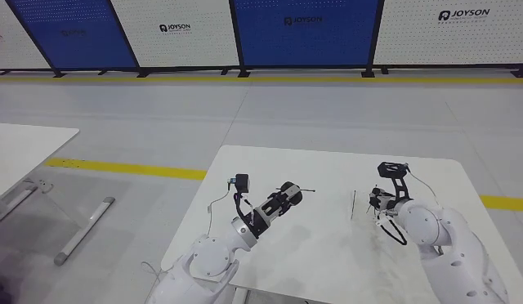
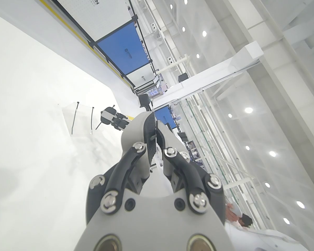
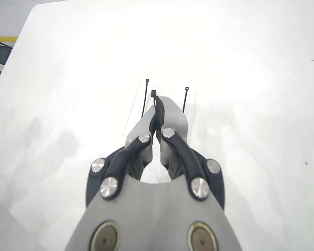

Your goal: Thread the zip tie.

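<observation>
Table [image 1: 327, 173] comes first, big and white, with both arms over it. In the top view the left gripper [image 1: 292, 193] points toward 2 o'clock. Its two fingers are pressed together. A thin dark line sticks out of its tip. It is too small to tell if that is a tie, or if anything is pinched there. The right gripper [image 3: 157, 100] is at 3 o'clock from the left one and points toward 9 o'clock. So the two grippers face each other, well apart.

Next is a clear sheet [image 3: 172, 92]. It lies flat on the table at 9 o'clock from the right gripper, between the two grippers. Two spare ties [image 3: 145, 97] lie on it, side by side and not touching.

Smallest is the zip tie [image 3: 154, 94] for the job. The right gripper pinches it by the strap, up off the table. The little square head pokes out past the fingertips. In the left wrist view the strap looks straight, and its thin end sticks out on the other side.

I think the job is only just begun. Picking up a tie looks done. The thin end is not in the head yet, and no loop is made. What is left is to bend the thin end round to the head, poke it through the hole and pull.
</observation>
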{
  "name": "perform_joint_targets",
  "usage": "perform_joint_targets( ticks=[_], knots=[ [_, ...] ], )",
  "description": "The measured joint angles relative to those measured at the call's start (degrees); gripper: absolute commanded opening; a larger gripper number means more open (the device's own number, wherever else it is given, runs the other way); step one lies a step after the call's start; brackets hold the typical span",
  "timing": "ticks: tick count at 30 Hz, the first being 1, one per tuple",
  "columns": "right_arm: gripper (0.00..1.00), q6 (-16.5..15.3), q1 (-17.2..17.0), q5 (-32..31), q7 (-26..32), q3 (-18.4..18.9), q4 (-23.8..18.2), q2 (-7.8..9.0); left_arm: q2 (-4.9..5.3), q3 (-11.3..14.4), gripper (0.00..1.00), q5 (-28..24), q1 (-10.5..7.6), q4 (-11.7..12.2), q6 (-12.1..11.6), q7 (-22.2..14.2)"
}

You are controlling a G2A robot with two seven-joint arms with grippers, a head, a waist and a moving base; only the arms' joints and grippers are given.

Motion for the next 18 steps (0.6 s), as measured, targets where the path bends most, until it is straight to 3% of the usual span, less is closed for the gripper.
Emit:
perform_joint_targets(
  ticks=[9, 14, 18],
  knots=[
    [0.0, -0.2, -0.4, 0.3, -0.7, 0.0, -0.2, -0.02, 0.0, 0.0, 0.0, 0.0, 0.0, 0.0, 0.0, 0.0],
    [0.0, 0.4, -3.0, 1.9, -6.7, 1.0, -2.6, -0.07, 0.0, 0.0, 0.0, 0.0, 0.0, 0.0, 0.0, 0.0],
    [0.0, -0.1, -7.5, 3.4, -12.2, 3.6, -7.9, 0.34, 0.0, 0.0, 0.0, 0.0, 0.0, 0.0, 0.0, 0.0]
  ],
)
